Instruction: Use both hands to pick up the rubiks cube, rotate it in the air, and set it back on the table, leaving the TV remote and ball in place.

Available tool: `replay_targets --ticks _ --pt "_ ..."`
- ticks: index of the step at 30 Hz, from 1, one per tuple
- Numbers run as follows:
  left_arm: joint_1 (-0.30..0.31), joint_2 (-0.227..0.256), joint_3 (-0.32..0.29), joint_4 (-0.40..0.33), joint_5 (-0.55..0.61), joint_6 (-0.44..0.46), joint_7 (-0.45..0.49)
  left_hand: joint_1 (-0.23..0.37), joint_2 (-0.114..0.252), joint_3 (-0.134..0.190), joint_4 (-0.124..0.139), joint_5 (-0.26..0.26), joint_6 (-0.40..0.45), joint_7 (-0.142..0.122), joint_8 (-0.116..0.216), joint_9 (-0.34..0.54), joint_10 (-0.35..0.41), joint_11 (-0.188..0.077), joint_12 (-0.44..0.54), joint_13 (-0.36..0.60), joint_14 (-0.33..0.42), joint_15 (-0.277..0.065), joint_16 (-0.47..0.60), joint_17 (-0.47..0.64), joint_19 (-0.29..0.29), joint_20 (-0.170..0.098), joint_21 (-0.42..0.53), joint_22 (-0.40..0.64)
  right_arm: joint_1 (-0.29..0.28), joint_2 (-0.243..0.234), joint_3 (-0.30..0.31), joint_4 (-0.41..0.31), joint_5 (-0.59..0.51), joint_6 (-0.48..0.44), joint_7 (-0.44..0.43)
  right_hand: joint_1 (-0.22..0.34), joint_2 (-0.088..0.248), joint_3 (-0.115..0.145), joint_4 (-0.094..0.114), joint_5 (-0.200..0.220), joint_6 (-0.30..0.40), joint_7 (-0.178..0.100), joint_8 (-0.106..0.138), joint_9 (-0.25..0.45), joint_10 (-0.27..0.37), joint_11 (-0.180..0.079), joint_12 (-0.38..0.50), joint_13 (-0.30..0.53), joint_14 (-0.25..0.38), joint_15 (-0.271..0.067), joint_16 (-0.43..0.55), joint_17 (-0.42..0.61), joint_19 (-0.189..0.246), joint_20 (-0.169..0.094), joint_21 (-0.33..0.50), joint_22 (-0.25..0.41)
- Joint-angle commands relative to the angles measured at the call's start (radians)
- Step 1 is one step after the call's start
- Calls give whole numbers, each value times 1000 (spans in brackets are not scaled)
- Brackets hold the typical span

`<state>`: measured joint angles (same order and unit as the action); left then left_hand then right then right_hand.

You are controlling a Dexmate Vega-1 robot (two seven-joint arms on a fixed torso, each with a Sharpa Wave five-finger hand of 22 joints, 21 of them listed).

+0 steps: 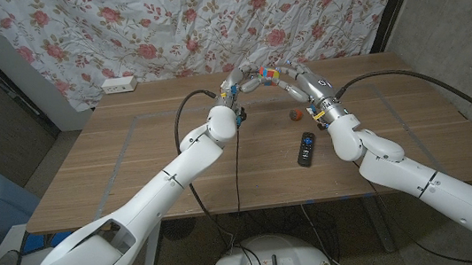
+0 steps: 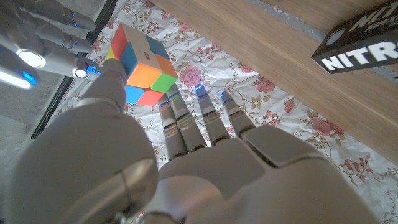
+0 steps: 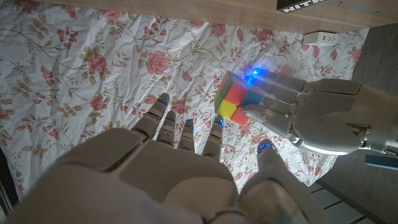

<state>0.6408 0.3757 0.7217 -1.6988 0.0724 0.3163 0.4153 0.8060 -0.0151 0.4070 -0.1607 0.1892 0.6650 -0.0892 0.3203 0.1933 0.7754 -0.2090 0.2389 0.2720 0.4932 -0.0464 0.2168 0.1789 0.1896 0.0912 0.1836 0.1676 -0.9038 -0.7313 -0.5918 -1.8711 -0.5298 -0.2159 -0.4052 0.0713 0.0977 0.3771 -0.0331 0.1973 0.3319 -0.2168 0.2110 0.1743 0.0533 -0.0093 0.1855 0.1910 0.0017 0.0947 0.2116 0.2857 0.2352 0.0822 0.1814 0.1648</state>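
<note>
Floral curtain (image 1: 204,11) hangs behind a wooden table (image 1: 131,153); a white power strip (image 1: 118,84) sits at the far left edge. Rubik's cube (image 1: 267,74) is up in the air above the far side of the table, between the two hands. Left hand (image 1: 239,81) holds the cube with its thumb and fingers, the thumb seen against a cube corner in the left wrist view (image 2: 144,62); its other fingers (image 2: 186,124) are spread and straight. Right hand (image 1: 297,79) is open near the cube, not holding it, in the right wrist view (image 3: 239,106). On the tabletop below, a small red ball (image 1: 295,114) lies near a black TV remote (image 1: 306,148), apart from it.
</note>
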Motion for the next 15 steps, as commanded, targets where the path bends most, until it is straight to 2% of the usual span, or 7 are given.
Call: replay_targets --ticks 1,15 --pt "5 -10 -2 8 -3 -10 11 5 14 -2 -3 6 21 9 6 5 20 -9 2 5 2 -95 -2 2 -2 -3 4 3 -2 2 -4 -1 -3 11 -2 -6 37 8 0 -1 18 2 8 6 1 -4 7 3 -1 -5 8 2 -1 5 5 3" --pt "13 -28 -2 14 -3 -8 37 6 17 -3 -4 6 41 11 7 5 39 -9 7 6 10 -99 1 2 2 -1 6 3 -18 3 -2 -17 -13 4 -11 -7 38 10 1 -1 36 9 7 6 2 -4 9 3 -1 -7 11 2 0 2 6 3"
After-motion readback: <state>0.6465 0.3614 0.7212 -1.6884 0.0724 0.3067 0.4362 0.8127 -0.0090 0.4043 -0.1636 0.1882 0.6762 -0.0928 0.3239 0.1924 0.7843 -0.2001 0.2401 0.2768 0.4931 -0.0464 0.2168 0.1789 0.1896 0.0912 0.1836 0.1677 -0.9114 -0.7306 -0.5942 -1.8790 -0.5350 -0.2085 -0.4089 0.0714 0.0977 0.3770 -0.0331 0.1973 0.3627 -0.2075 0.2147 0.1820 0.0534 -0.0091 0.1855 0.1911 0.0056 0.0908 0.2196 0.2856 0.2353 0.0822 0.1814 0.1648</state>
